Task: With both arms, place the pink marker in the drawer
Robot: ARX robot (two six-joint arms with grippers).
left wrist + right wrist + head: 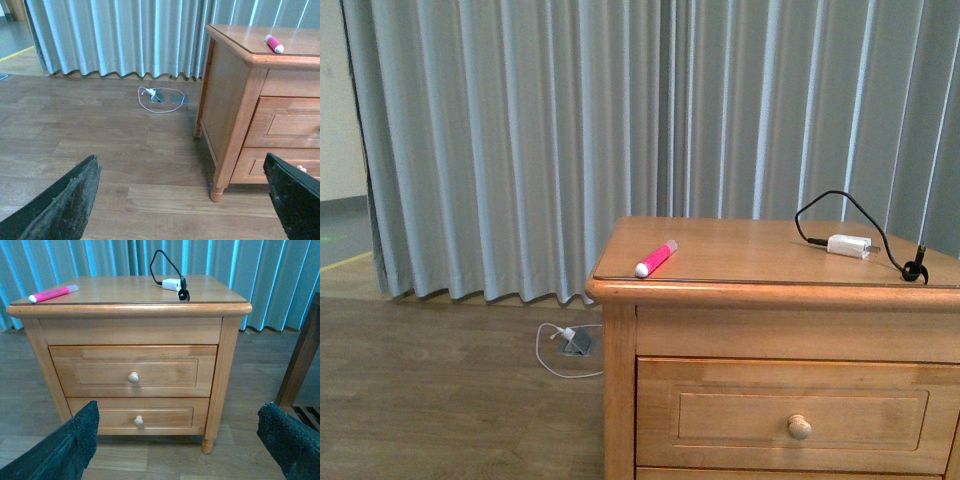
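Observation:
The pink marker (656,258) lies on the cabinet top near its front left corner, whitish end toward the edge; it also shows in both wrist views (273,43) (52,293). Below the top sits the drawer (720,385), shut, with one round knob (133,377). My left gripper (181,162) hangs open low over the wooden floor, off the cabinet's left side. Facing the cabinet front from some distance, my right gripper (179,412) is open too, with nothing between its fingers (75,440). Neither arm appears in the front view.
A white charger plug (848,245) with a looping black cable rests at the back right of the top. A second drawer (165,417) sits below. Grey curtains (520,150) hang behind. A floor socket with a white cable (157,96) lies left of the cabinet. A dark wooden leg (300,355) stands right.

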